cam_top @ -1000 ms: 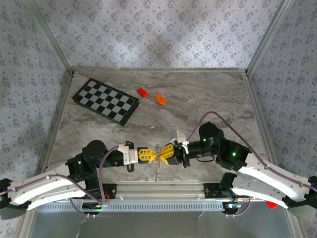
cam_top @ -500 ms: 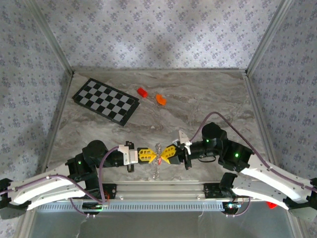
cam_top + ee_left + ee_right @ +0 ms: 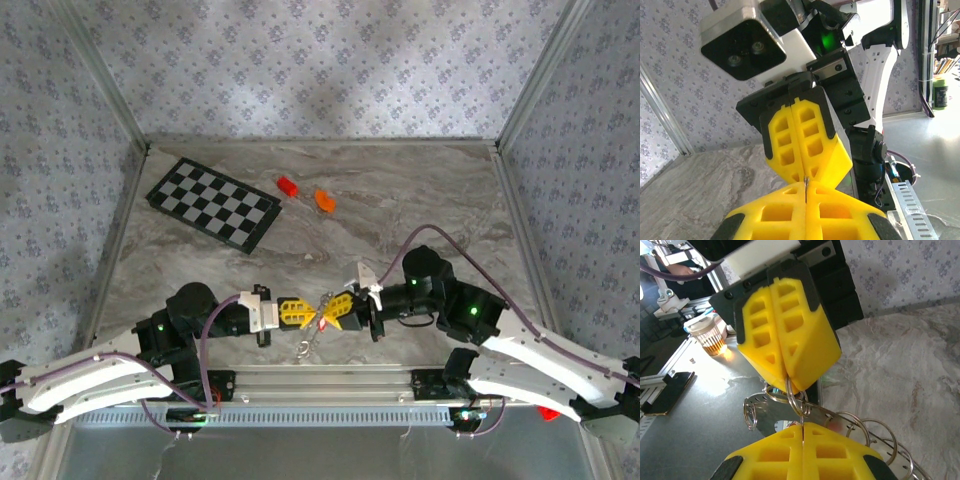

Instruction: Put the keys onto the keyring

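Now both the left pincer (image 3: 312, 315) and right pincer (image 3: 325, 309) clamp the keyring (image 3: 308, 340), whose dangling rings have swung leftward.

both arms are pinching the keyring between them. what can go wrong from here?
1. Left jaws and right jaws are both shut on the thin keyring, tips almost touching: any mismatched pull could bend the loop or slip it out of one pinch.
2. The linked rings hang loose beside the grip and might swing or snag on the jaws.
3. The grip sits close to the base rail; a dropped ring may land there.
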Controlling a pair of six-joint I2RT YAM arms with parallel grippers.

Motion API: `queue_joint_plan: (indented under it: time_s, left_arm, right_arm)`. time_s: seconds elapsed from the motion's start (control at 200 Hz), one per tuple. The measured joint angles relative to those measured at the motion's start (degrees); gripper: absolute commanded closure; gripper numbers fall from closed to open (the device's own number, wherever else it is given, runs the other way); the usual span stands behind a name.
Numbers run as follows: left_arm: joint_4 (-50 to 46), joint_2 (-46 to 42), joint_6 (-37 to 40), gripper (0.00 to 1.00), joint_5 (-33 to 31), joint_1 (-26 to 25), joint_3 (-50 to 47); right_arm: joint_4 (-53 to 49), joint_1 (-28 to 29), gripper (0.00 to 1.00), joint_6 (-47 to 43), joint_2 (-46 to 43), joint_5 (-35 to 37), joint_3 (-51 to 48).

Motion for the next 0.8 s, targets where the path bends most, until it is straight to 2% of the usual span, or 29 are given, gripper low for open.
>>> queue_joint_plan:
  time_s: [0.45, 0.685, 0.8]
  left_arm:
    - [-0.7, 0.4, -0.1, 1.0, 0.0, 0.0, 0.0]
    - [1.2, 0.4, -0.3, 1.0, 0.3, 0.0, -0.8]
    - [1.9, 0.4, -0.3, 1.0, 0.3, 0.0, -0.8]
  right_arm:
    - [-0.2, -1.8, 1.0, -0.2, 2.7, -1.5, 0.2]
    - [-0.9, -0.7, 0.7, -1.3, 1.4, 0.2, 0.2]
    - [-0.9, 0.8, 0.63, -3.1, -1.8, 1.9, -0.2]
